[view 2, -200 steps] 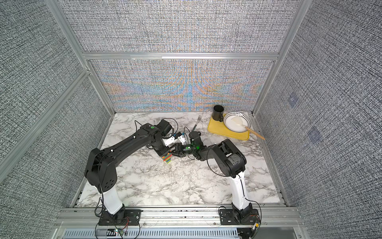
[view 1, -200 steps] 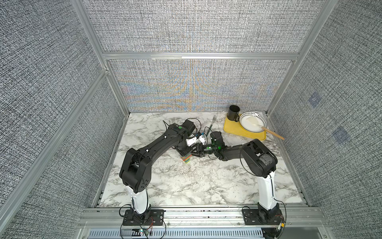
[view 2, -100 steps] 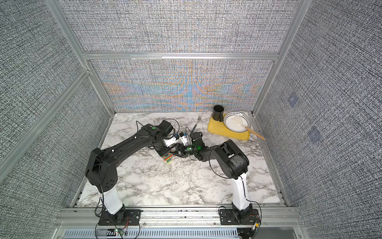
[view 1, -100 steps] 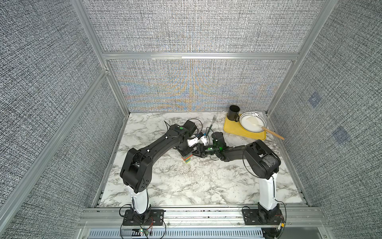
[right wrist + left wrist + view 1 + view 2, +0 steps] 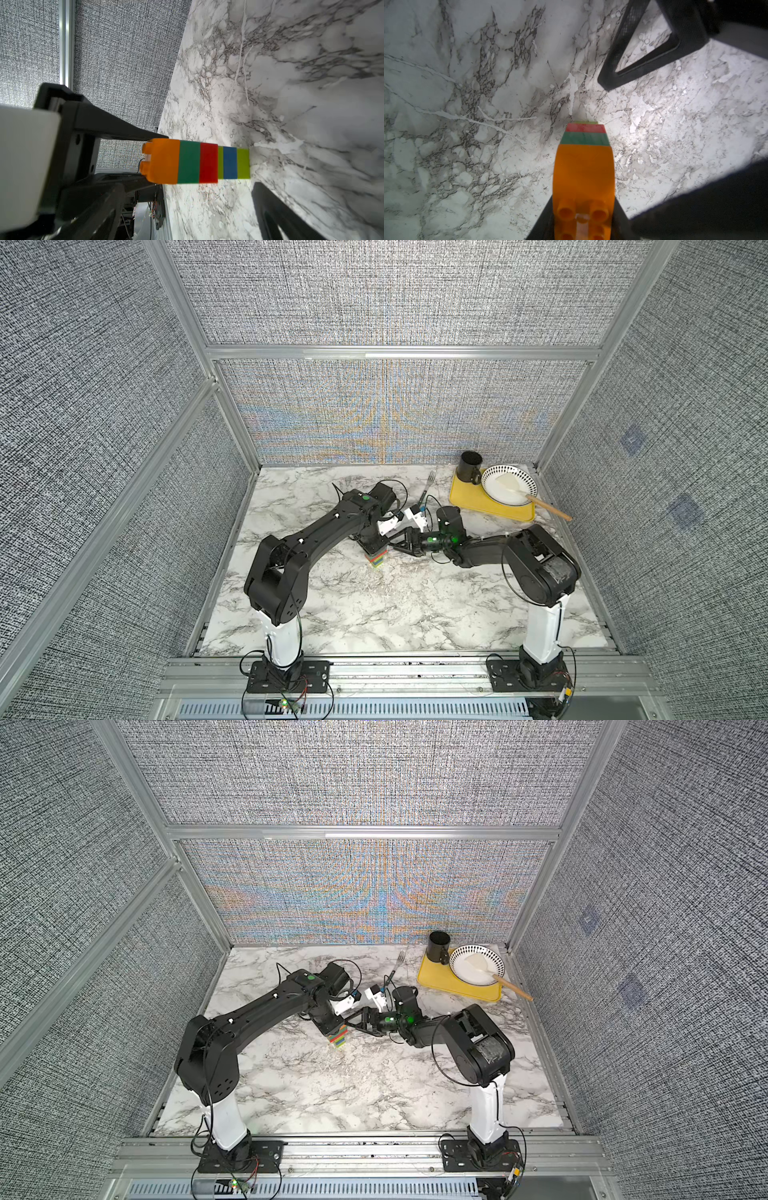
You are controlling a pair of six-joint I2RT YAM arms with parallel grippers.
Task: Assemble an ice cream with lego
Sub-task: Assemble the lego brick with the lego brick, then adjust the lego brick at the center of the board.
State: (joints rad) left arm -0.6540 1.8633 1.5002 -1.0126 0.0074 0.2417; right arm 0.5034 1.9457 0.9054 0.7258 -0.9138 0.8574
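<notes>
The ice cream (image 5: 197, 162) is one stack: orange rounded top, green, red, then a lime-blue-lime stem whose end meets the marble. It shows small in both top views (image 5: 376, 562) (image 5: 337, 1038) and from above in the left wrist view (image 5: 583, 166). My left gripper (image 5: 583, 224) is shut on the orange top, a black finger (image 5: 124, 129) on either side. My right gripper (image 5: 187, 218) stands open beside the stack, touching nothing, just right of it in both top views (image 5: 395, 544) (image 5: 354, 1021). One of its fingers (image 5: 643, 52) shows in the left wrist view.
At the back right lies a yellow board (image 5: 465, 495) with a black cup (image 5: 469, 466) and a patterned plate (image 5: 509, 485) holding a wooden-handled spatula (image 5: 548, 508). A fork (image 5: 428, 485) lies behind the grippers. Frame walls close in the marble table (image 5: 374, 614).
My right gripper's jaws have spread wide and come off the stack. The left gripper keeps its hold on the orange top, and the stack has stayed in place.
</notes>
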